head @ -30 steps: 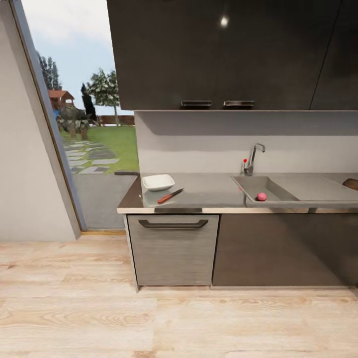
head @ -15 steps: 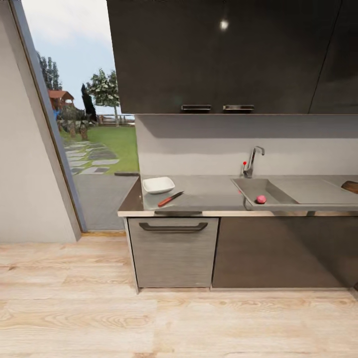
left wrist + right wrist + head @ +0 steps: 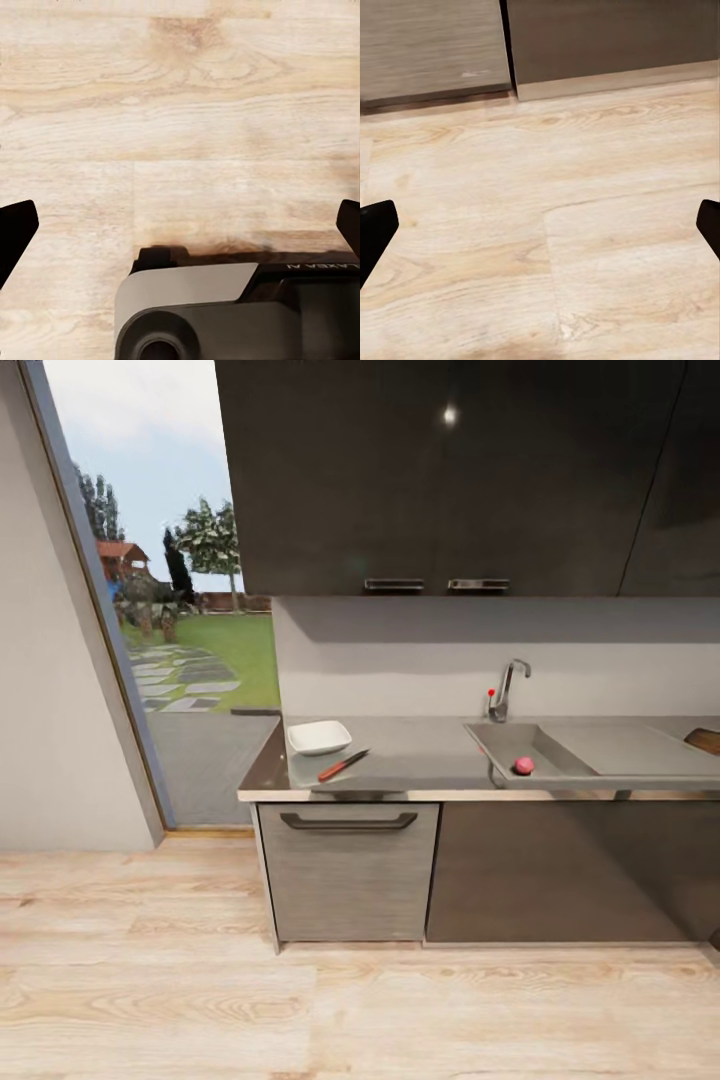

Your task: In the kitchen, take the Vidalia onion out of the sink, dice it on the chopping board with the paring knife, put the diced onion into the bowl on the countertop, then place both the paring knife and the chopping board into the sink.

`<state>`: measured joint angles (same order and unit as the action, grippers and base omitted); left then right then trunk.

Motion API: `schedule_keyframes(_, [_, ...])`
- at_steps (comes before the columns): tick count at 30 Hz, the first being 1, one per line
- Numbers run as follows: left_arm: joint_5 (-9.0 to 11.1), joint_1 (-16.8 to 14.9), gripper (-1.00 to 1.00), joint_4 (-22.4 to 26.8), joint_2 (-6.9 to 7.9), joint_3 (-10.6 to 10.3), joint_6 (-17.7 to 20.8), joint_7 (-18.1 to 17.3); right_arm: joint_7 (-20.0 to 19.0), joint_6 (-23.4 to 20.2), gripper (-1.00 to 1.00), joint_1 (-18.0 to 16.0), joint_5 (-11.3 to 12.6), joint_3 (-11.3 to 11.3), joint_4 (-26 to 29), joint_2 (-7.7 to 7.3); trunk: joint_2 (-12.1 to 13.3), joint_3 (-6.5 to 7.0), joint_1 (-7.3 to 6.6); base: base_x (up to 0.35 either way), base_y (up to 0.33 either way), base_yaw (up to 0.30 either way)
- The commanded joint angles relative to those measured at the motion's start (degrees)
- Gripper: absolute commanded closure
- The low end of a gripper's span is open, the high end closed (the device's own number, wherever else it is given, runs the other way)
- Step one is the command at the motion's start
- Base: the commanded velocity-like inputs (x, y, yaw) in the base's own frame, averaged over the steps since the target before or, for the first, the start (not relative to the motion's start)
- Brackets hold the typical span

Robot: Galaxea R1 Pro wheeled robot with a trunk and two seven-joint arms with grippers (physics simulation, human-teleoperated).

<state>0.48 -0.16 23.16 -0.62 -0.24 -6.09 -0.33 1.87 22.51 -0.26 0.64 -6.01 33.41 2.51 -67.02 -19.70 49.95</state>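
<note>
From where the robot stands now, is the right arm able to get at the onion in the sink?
Probably not yet. The onion sits in the sink across a stretch of floor, while the open right gripper hangs low over floorboards near the cabinet base. The robot likely must drive closer first.

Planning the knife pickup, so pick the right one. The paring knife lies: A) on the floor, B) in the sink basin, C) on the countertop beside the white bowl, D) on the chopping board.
C: the paring knife rests on the countertop just right of the bowl, well apart from the sink.
</note>
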Motion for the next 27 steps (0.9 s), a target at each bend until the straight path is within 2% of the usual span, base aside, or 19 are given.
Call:
schedule_keyframes(1, [0.05,-0.02,-1.00,0.01,0.00,-0.02,-0.15,-0.06,-0.02,0.16,-1.00,-0.03,0.06,-0.14,-0.01,0.04,0.38,0.13,-0.23,0.000,0.000,0.000])
schedule_keyframes(27, [0.05,-0.02,-1.00,0.04,0.00,-0.02,-0.15,-0.05,-0.02,0.16,-1.00,-0.05,0.06,-0.14,-0.01,0.03,10.81,4.79,-5.94,0.000,0.000,0.000])
